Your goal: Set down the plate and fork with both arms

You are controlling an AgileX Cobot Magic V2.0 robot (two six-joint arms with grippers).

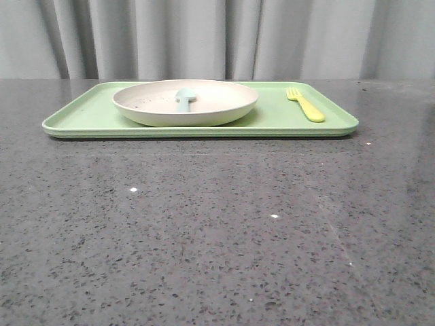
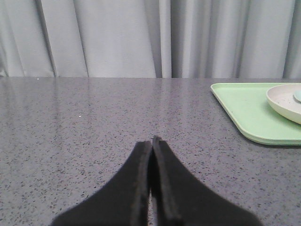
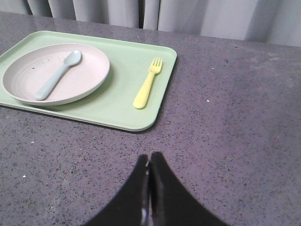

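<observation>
I see the plate (image 1: pixel 185 102) on the green tray (image 1: pixel 81 117), left of centre; the fork (image 1: pixel 305 104) lies near its right rim. Left gripper (image 2: pixel 153 141) and right gripper (image 3: pixel 149 162) are clenched, empty, over bare grey table (image 1: pixel 204 224).

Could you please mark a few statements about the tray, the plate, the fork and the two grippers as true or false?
1. The plate sits on the green tray. True.
2. The fork lies inside the plate. False: it lies on the tray beside the plate.
3. The left gripper is shut and empty. True.
4. The right gripper holds the fork. False: it is shut over bare table, holding nothing.
5. A pale blue spoon lies in the plate. True.
</observation>
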